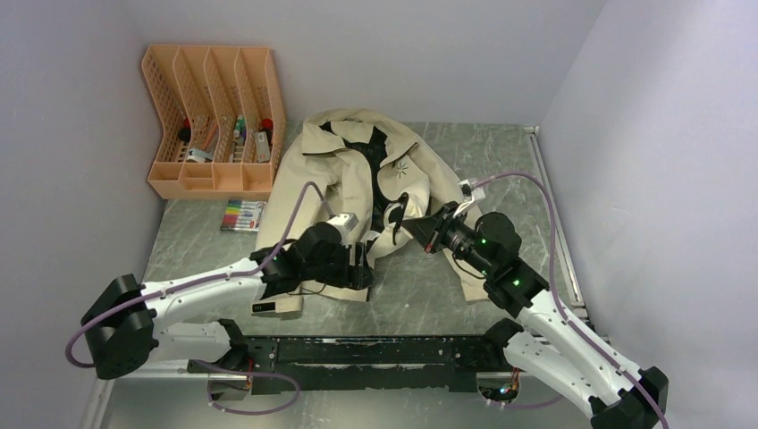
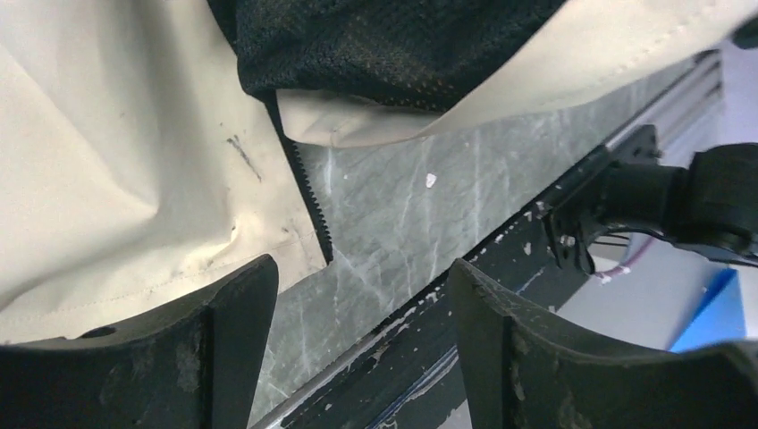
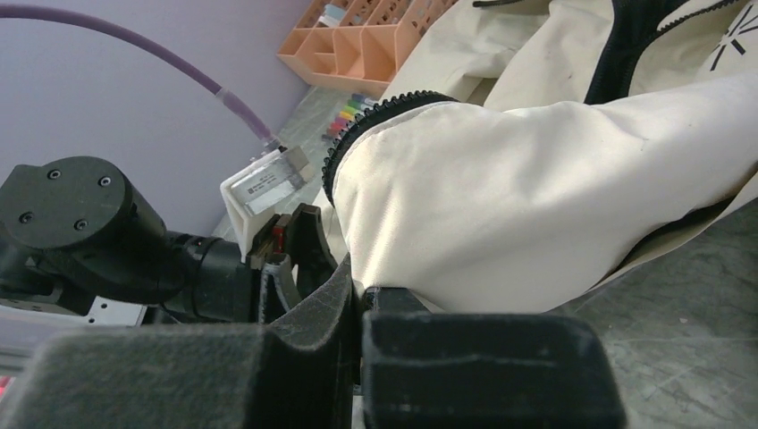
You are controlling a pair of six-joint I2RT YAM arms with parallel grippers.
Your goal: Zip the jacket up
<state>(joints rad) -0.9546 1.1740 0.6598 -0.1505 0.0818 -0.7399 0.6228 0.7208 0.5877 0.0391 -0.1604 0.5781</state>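
Top cam: we see orange rack [image 1: 214, 121] & marker pack [image 1: 243, 214] left of the jacket [image 1: 357, 170] spread on table [image 1: 429, 295]; L wrist cam: left gripper [image 2: 357, 268] gapes wide, empty, zipper teeth [image 2: 308, 192] just ahead; R wrist cam: right gripper [image 3: 362, 299] pinches jacket's front panel.

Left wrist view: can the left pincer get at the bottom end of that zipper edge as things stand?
Probably yes. The left pincer is open, and the toothed zipper edge of the jacket ends on the table just ahead of its jaws, with nothing lying over it.
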